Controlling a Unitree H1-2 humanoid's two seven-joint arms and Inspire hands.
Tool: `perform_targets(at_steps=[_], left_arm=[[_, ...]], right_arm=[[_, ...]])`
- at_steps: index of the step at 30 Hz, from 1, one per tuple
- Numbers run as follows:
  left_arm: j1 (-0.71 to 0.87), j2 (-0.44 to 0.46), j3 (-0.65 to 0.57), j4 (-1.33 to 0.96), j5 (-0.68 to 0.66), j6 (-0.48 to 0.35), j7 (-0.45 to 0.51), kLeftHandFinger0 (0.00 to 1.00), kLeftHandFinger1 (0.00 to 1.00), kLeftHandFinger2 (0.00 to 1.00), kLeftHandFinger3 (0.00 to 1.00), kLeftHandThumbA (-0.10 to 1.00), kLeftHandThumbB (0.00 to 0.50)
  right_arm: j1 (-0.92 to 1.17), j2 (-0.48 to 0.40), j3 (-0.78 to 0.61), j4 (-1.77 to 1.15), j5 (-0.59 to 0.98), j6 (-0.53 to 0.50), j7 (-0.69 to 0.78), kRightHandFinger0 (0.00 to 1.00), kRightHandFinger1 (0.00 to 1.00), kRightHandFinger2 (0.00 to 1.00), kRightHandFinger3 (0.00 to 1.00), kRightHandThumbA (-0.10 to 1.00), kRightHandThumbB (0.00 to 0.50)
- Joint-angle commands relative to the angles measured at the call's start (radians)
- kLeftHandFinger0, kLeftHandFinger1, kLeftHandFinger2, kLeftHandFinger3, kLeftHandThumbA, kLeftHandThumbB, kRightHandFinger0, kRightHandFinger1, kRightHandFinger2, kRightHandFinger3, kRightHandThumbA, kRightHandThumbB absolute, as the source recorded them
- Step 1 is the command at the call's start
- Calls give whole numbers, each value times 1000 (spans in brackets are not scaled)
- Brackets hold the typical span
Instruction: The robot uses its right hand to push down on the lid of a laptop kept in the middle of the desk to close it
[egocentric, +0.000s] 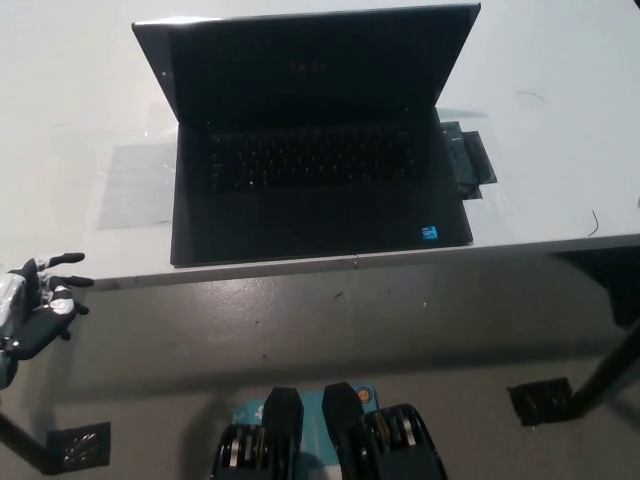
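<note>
left hand (30, 310): rests low beside desk (70, 130), fingers spread, holding nothing. laptop (315, 150): mid-desk, lid (305, 65) upright, untouched. right hand: out of view, fingers cannot tell. step: approach pending. next: right hand reaches lid's top edge, presses down.

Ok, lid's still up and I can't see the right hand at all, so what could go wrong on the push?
1. The right hand is out of view, so its approach toward the raised lid cannot be checked yet.
2. The laptop sits close to the desk front edge; a push angled forward might slide it toward that edge.
3. A small dark object lies against the laptop's right side and could be knocked as the arm comes in.

The left hand rests low at left, fingers apart.
</note>
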Motion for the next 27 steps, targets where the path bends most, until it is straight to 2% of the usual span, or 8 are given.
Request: perform_targets(at_steps=[1,3,5,8,12,17,22,27], left_arm=[[-20,26,-1,-43,8,34,-8,356,484,610,719,34,20],[-18,28,-3,-45,12,27,-9,353,478,606,719,22,18],[-20,31,-7,-43,16,22,-10,367,487,613,722,21,18],[-20,31,-10,-32,19,6,-11,385,493,616,719,31,23],[-20,30,-15,-40,23,22,-8,338,471,608,716,32,24],[-22,38,-18,-34,17,18,-16,379,488,620,723,26,16],[-23,40,-17,-35,12,13,-19,368,472,607,727,-10,6],[-21,45,-27,-36,19,15,-23,361,479,605,721,34,22]], right_arm=[[-108,-52,58,-33,19,13,-34,983,921,911,1000,1000,135],[-157,-61,80,-6,21,13,-30,973,916,907,1000,1000,175],[-192,-62,91,10,27,13,-20,966,935,921,1000,1000,154],[-297,-59,141,67,1,13,-2,952,920,911,1000,1000,190],[-366,-53,174,120,-3,13,18,946,912,916,1000,1000,201],[-457,-24,245,148,-48,13,7,944,904,907,1000,1000,194],[-516,-16,274,179,-60,13,26,902,888,892,1000,1000,227],[-610,22,293,230,-93,13,38,950,899,877,983,1000,231]])
